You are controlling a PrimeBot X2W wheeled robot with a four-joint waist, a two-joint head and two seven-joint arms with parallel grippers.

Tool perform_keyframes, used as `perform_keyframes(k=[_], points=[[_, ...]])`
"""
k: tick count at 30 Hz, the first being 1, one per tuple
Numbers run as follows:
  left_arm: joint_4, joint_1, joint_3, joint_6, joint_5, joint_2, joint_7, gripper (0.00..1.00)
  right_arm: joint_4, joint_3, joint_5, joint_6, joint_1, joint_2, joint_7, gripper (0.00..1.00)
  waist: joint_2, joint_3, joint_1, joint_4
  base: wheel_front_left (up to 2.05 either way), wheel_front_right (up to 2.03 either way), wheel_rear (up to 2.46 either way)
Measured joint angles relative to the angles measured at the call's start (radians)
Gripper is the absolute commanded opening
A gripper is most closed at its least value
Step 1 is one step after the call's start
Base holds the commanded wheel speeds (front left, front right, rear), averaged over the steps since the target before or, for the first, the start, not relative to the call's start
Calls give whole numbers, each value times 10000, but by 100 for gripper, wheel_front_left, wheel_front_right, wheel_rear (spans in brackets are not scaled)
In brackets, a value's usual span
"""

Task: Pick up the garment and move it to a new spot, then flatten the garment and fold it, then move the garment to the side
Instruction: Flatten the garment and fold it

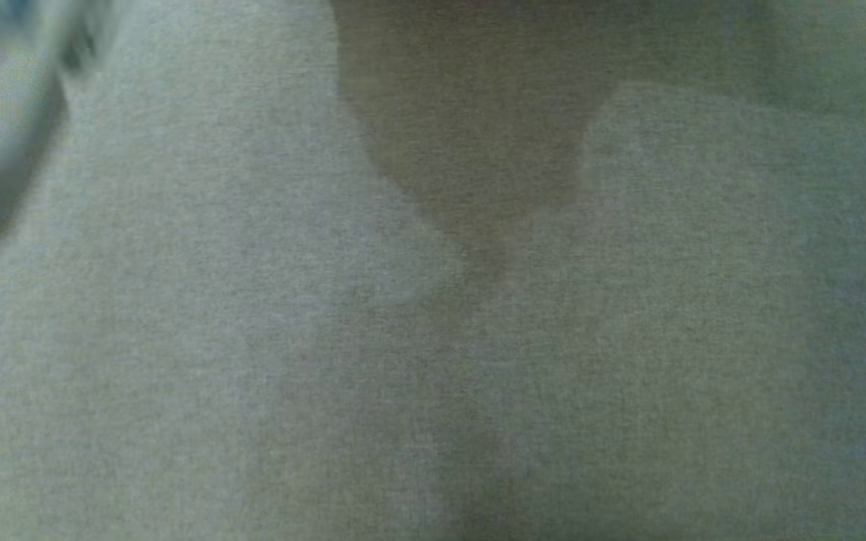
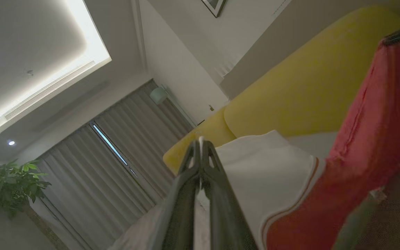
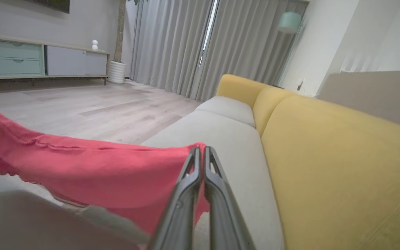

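Garment [image 3: 82, 173] (red/white) stretched by sofa [image 3: 325, 156], L jaws & R jaws both clamped on it.

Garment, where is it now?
In both wrist views the garment spans between the shut left gripper and right gripper, near the sofa's grey seat and yellow backrest.

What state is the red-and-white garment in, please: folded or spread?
Spread: the red-and-white cloth garment stretches between the left tool and right tool, both shut on it.
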Motion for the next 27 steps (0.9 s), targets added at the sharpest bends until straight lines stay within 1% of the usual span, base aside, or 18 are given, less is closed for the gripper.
perform_keyframes(k=[2, 7, 10, 11, 13, 14, 17, 21, 24, 27], points=[[-700, 1263, 0, 247, 90, 238, 0, 0, 27, -205, 4, 0, 624, 73, 0, 0, 0, -72, 0, 103, 0, 0, 0], [-2729, 4141, 94, 717, 23, 1287, 2, 0, -201, -857, 54, 0, 2932, 228, 0, 0, 1, -711, -6, 124, 0, 0, 0], [-3841, 5956, 123, 940, -326, 1820, 2, 0, -431, -1089, 115, 0, 4453, 228, 0, 0, 1, -1260, -7, 104, 0, 0, 0], [-4418, 7216, 61, 972, -581, 2182, 2, 0, -593, -1214, 138, 0, 5460, 222, 2, 0, 1, -1660, -8, 94, 0, 0, 0], [-4928, 8433, -52, 1066, -888, 2537, 6, 0, -784, -1313, 194, 0, 6426, 211, 2, 0, 1, -2085, -9, 82, 0, 0, 0], [-5154, 8983, -125, 1200, -1012, 2694, 10, 0, -890, -1381, 192, 0, 6860, 209, 2, 0, 1, -2292, -9, 73, 0, 0, 0], [-5869, 10430, -520, 1457, -1467, 2980, 17, 0, -1200, -1549, 190, 0, 8020, 176, 2, 0, 1, -2868, -9, 41, 0, 0, 0], [-6744, 11931, -913, 1985, -1954, 3175, 203, 0, -1643, -1820, 178, 0, 9488, 123, 2, 0, 2, -3459, -9, -2, 0, 0, 0], [-7241, 12596, -1206, 2017, -2176, 3344, 410, 0, -2031, -2142, 174, 0, 10407, 119, 2, 0, 2, -3676, -9, -44, 0, 0, 0], [-7296, 12757, -1315, 1910, -2343, 3398, 548, 0, -2334, -2422, 82, 0, 10939, 128, 2, 0, 1, -3632, -6, -82, 0, 0, 0]])
